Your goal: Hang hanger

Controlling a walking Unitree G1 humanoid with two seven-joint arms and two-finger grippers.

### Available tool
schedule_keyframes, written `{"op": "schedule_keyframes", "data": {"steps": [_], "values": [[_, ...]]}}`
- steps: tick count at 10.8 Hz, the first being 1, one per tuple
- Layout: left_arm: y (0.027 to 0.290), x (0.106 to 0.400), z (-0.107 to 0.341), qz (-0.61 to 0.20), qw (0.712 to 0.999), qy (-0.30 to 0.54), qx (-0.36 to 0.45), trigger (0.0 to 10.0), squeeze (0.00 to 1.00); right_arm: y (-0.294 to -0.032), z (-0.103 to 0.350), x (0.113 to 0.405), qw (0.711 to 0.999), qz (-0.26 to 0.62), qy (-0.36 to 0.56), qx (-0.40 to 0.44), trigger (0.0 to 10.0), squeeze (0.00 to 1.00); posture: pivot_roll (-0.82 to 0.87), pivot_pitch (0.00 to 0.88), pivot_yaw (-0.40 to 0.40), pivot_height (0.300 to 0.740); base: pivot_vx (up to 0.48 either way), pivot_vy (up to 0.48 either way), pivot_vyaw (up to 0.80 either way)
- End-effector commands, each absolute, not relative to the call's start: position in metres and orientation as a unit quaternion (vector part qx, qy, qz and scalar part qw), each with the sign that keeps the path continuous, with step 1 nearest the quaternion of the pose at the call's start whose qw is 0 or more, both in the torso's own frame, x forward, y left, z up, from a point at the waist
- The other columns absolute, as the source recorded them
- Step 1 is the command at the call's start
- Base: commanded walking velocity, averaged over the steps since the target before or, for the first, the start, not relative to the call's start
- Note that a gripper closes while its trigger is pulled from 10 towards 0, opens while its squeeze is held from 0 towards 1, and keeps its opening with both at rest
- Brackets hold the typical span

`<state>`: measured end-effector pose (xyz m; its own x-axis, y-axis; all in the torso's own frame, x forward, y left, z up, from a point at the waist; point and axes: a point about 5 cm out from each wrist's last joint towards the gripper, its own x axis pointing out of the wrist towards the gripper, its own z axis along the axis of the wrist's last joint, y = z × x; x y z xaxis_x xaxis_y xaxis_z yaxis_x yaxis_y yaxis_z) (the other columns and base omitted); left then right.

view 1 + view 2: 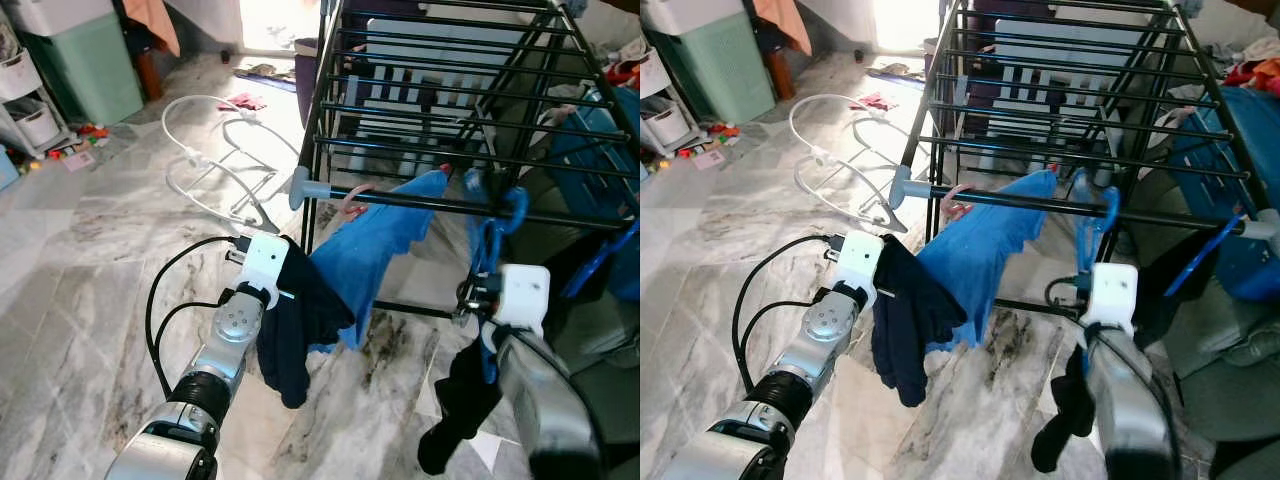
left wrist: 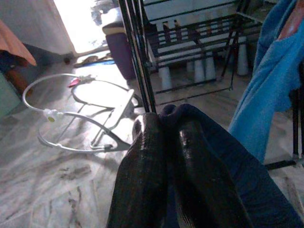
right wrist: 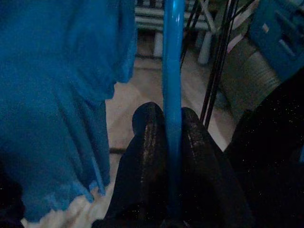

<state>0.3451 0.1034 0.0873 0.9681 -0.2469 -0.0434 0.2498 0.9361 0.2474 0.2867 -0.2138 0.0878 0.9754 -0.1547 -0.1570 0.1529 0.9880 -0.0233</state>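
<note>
Right gripper [image 3: 172, 142] fingers [image 3: 147, 156] clamped on blue hanger [image 3: 172, 57].

left arm [image 1: 190, 400]: silver metal with a black ribbed joint, a round disc dotted with small screws, and looping black cables
right arm [image 1: 545, 410]: smooth silver shell
wrist blocks: white, boxy
fingers [image 2: 142, 175]: long, glossy black, with rounded tips

We see a glossy blue plastic hanger [image 3: 172, 71], a matt black metal drying rack [image 1: 440, 110], soft blue cloth [image 1: 375, 250], and polished veined marble floor [image 1: 90, 260].
</note>
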Motion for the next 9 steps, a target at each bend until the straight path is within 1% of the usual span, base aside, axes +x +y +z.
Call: {"op": "schedule_keyframes", "data": {"steps": [1, 2, 4, 6, 9], "values": [[0.101, 0.344, 0.089, -0.127, 0.983, -0.003, 0.131, 10.0, 0.00, -0.215, 0.103, 0.288, 0.996, -0.084, 0.038, -0.007, 0.0, 0.00, 0.11, 0.062, -0.054, 0.740, 0.000, 0.000, 0.00], [0.096, 0.340, 0.085, -0.133, 0.983, -0.001, 0.129, 10.0, 0.00, -0.209, 0.098, 0.273, 0.996, -0.091, 0.015, -0.002, 0.0, 0.00, 0.10, 0.060, -0.057, 0.740, 0.000, 0.000, 0.00], [0.092, 0.339, 0.084, -0.141, 0.982, -0.002, 0.127, 10.0, 0.00, -0.202, 0.085, 0.257, 0.996, -0.085, 0.030, 0.008, 0.0, 0.00, 0.10, 0.057, -0.058, 0.740, 0.000, 0.000, 0.00], [0.093, 0.340, 0.085, -0.137, 0.982, 0.000, 0.130, 10.0, 0.00, -0.197, 0.075, 0.239, 0.996, -0.078, 0.042, 0.008, 0.0, 0.00, 0.09, 0.061, -0.061, 0.740, 0.000, 0.000, 0.00], [0.100, 0.334, 0.081, -0.128, 0.979, -0.007, 0.160, 10.0, 0.00, -0.194, 0.051, 0.202, 0.995, -0.075, 0.072, -0.011, 0.0, 0.00, 0.09, 0.081, -0.073, 0.740, 0.000, 0.000, 0.00]]}}
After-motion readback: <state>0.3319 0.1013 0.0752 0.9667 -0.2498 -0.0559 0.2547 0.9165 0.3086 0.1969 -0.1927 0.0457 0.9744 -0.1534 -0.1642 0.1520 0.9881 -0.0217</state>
